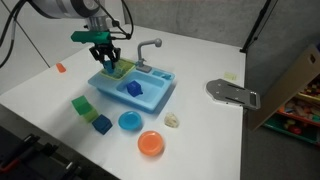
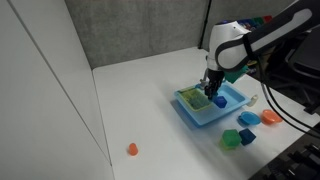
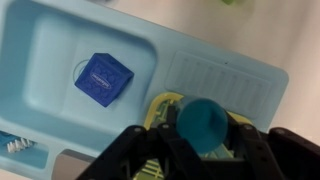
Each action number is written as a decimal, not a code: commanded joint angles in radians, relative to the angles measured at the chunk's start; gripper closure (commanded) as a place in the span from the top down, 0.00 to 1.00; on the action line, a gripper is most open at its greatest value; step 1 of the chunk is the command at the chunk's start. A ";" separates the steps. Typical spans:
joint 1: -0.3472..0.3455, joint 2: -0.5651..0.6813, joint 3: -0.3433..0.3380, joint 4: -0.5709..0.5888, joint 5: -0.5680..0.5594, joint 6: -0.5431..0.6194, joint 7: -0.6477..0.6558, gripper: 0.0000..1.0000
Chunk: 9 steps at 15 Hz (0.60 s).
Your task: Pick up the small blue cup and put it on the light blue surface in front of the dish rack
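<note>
Both exterior views had my gripper point(image 1: 105, 58) down over the toy sink unit point(image 1: 160, 98), which sat around the middle of the bench point(image 1: 200, 140). From the wrist view it looked clenched on the small blue cup point(image 3: 205, 120), held just above the dish rack point(image 3: 162, 105). The light blue surface point(image 3: 225, 80), ribbed, lay right beside the rack. A blue block point(image 3: 103, 77) sat in the basin. A green cube point(image 1: 82, 104), blue plate point(image 1: 129, 121) and orange disc point(image 1: 150, 143) were scattered toward one bench edge.
</note>
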 commanded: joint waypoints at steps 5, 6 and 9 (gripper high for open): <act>0.005 0.023 0.013 -0.019 0.008 0.014 -0.020 0.17; 0.004 0.024 0.016 -0.025 0.009 0.017 -0.025 0.17; 0.000 0.030 0.024 -0.034 0.013 0.017 -0.038 0.17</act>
